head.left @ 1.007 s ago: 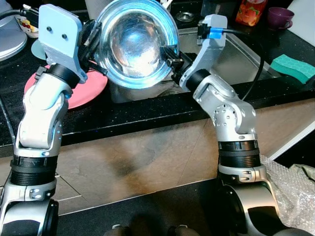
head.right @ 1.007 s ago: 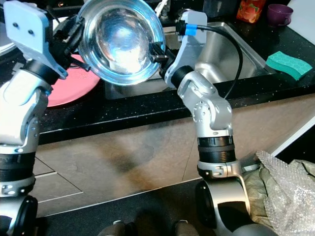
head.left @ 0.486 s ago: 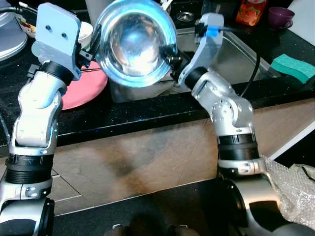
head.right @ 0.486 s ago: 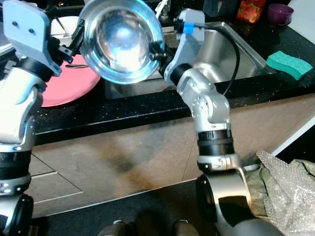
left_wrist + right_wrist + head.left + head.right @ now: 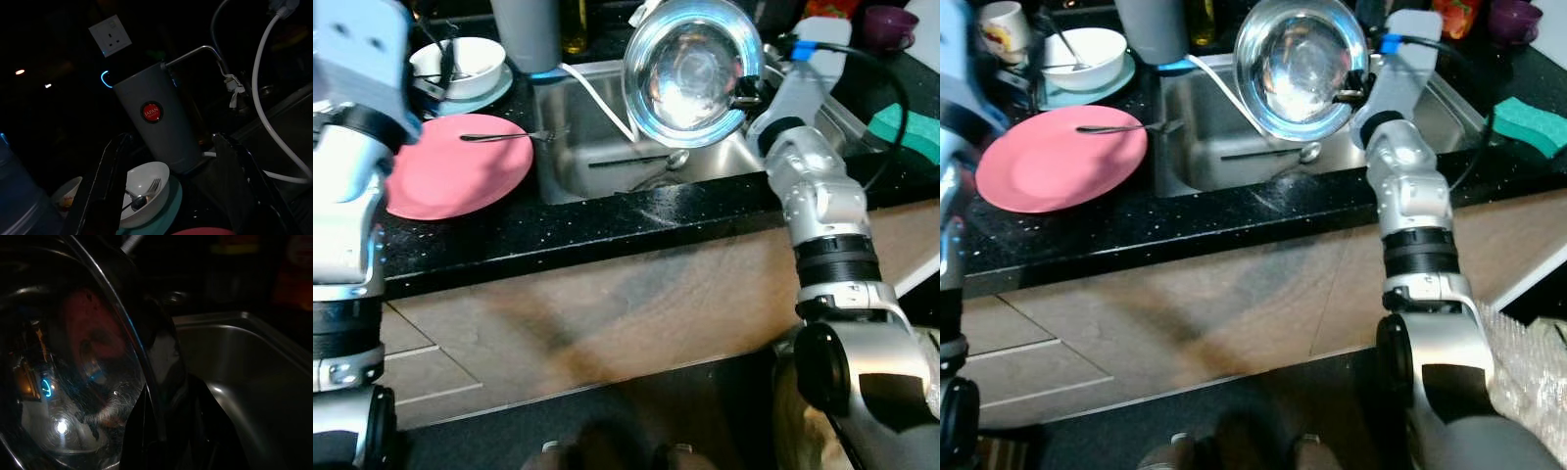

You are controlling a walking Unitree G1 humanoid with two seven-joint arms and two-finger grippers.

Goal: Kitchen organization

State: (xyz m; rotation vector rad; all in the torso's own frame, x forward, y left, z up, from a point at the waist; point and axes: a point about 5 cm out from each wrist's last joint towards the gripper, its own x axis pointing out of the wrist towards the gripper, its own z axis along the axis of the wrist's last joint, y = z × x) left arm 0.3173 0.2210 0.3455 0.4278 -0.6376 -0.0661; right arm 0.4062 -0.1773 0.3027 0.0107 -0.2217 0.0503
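Holding steel bowl (image 5: 693, 70) tilted, right gripper (image 5: 744, 90) low

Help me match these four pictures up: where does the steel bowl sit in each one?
Left eye view: steel bowl at top centre, tilted on edge above the sink, its rim in the right gripper.
Right eye view: top centre, again above the sink.
Left wrist view: not in it.
Right wrist view: close up, rim between the jaws.
Shared landmark: the sink, beside the bowl.
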